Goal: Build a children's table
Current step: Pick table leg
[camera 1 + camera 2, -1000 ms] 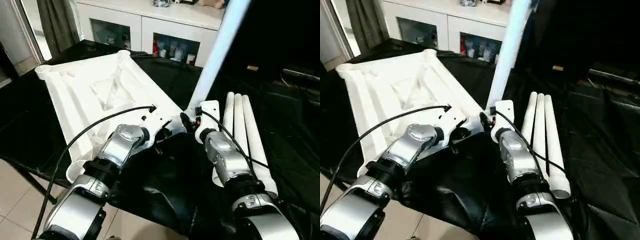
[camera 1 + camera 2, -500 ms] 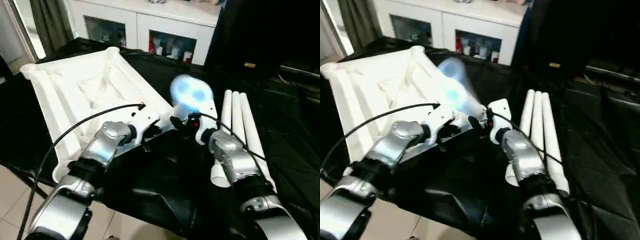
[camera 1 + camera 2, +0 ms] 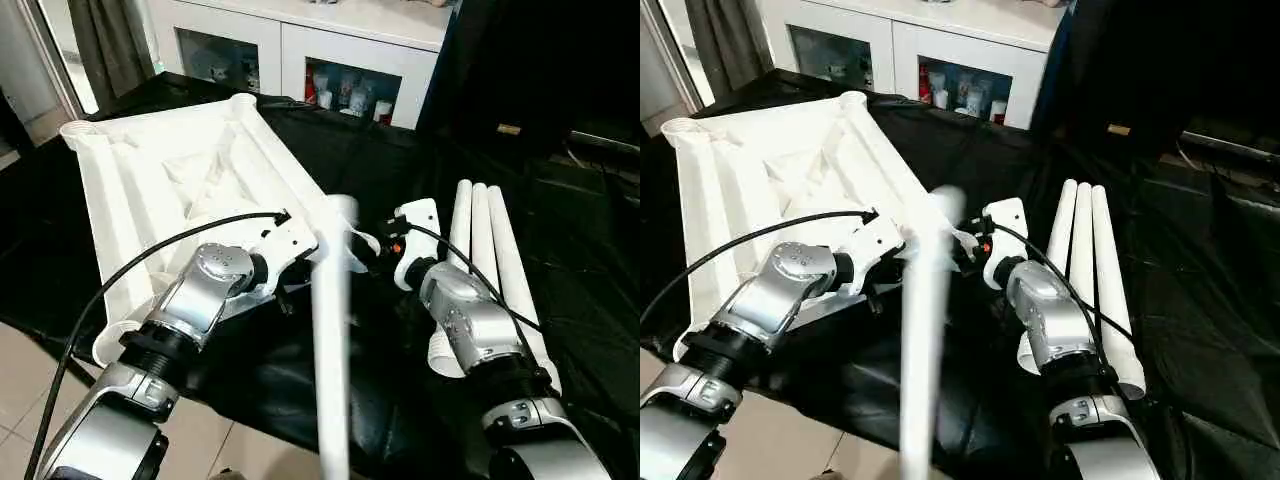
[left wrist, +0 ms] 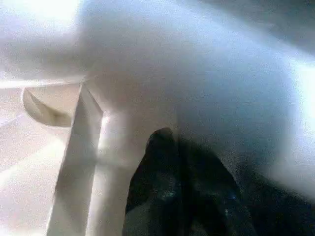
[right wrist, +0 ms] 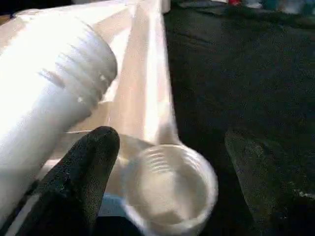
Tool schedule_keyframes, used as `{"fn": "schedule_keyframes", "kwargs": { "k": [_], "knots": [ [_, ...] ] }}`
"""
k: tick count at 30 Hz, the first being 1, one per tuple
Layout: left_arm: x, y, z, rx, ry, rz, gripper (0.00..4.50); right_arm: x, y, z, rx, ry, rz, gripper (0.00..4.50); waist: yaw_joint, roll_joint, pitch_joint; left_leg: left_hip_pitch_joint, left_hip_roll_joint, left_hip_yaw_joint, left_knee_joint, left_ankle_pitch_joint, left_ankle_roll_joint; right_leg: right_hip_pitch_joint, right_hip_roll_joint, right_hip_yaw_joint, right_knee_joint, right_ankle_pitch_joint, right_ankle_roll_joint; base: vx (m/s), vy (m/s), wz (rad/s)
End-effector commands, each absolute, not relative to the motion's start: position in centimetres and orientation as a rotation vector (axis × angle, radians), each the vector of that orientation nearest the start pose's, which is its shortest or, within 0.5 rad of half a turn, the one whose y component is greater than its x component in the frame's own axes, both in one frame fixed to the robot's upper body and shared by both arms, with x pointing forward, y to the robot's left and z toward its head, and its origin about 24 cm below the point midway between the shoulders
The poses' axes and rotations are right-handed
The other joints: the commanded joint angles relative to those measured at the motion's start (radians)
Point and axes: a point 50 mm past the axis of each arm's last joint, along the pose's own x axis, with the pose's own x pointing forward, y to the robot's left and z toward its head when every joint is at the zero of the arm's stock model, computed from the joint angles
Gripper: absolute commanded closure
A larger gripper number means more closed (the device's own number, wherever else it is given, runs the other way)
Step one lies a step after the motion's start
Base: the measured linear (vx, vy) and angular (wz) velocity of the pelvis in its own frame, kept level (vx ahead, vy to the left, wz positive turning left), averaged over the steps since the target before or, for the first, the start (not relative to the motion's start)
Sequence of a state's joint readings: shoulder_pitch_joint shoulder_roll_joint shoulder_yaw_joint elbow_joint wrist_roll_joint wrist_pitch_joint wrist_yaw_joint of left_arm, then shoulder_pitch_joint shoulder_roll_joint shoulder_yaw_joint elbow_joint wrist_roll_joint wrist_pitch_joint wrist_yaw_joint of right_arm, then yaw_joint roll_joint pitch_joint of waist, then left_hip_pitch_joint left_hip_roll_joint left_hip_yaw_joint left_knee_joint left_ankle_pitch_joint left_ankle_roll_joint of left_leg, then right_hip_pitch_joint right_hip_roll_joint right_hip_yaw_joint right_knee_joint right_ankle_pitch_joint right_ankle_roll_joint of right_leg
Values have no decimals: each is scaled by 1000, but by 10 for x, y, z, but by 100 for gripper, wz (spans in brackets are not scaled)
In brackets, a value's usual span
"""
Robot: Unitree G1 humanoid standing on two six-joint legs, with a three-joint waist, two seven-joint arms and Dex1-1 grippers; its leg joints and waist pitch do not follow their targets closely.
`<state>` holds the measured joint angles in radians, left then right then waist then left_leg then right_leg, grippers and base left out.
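On the black-draped counter (image 3: 560,330), the leg (image 3: 331,340) that stood upright in the socket (image 5: 170,189) has toppled out, falling between closed left pincer (image 4: 179,167) and open right pincer (image 5: 167,172); reseating needed.

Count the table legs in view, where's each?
4. Three legs lie side by side on the black cloth beside the right arm. The fourth leg, blurred, tilts toward the camera between the two grippers, near the tabletop corner socket.

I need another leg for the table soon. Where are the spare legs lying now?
In the left eye view, the three spare legs lie side by side on the black-draped work surface, on the robot's right, just beyond its right forearm and right of the table top.
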<state>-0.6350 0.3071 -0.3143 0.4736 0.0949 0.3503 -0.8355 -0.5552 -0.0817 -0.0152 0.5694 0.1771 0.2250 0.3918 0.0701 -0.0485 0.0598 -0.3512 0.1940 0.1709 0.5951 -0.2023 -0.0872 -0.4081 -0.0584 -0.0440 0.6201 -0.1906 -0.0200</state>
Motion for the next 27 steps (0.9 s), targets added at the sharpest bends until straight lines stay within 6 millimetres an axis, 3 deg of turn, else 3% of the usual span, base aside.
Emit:
{"fn": "schedule_keyframes", "kwargs": {
  "k": [1, 6, 9, 16, 20, 27],
  "knots": [
    [332, 111, 62, 498, 477, -974, 450, 351, -128, 52, 121, 275, 384, 65, 3, 20, -69, 5, 31, -4, -73, -104, -1, 61, -74, 47, -58, -26, -248, 0, 0, 0],
    [330, 111, 58, 475, 496, -940, 450, 356, -147, 53, 119, 278, 265, 65, 6, 23, -68, 1, 26, -3, -71, -104, -9, 66, -72, 47, -58, -13, -241, 0, 0, 0],
    [327, 110, 57, 468, 505, -943, 450, 356, -148, 58, 119, 262, 265, 65, 7, 25, -70, 0, 27, -4, -71, -100, -3, 67, -72, 46, -57, -7, -236, 0, 0, 0],
    [324, 114, 53, 471, 525, -926, 450, 353, -143, 91, 168, 202, 386, 8, 6, 23, -67, 1, 28, -5, -72, -101, 15, 66, -70, 46, -61, -34, -223, 0, 0, 0],
    [323, 115, 53, 471, 528, -920, 450, 347, -147, 105, 192, 220, 419, 8, 9, 18, -68, 2, 28, -5, -72, -71, 17, 68, -69, 47, -57, -9, -216, 0, 0, 0],
    [322, 117, 53, 472, 528, -910, 450, 317, -159, 101, 212, 503, 464, 8, 13, 14, -67, 1, 24, -5, -72, -59, 13, 71, -67, 47, -64, -33, -201, 0, 0, 0]
  ]
}}
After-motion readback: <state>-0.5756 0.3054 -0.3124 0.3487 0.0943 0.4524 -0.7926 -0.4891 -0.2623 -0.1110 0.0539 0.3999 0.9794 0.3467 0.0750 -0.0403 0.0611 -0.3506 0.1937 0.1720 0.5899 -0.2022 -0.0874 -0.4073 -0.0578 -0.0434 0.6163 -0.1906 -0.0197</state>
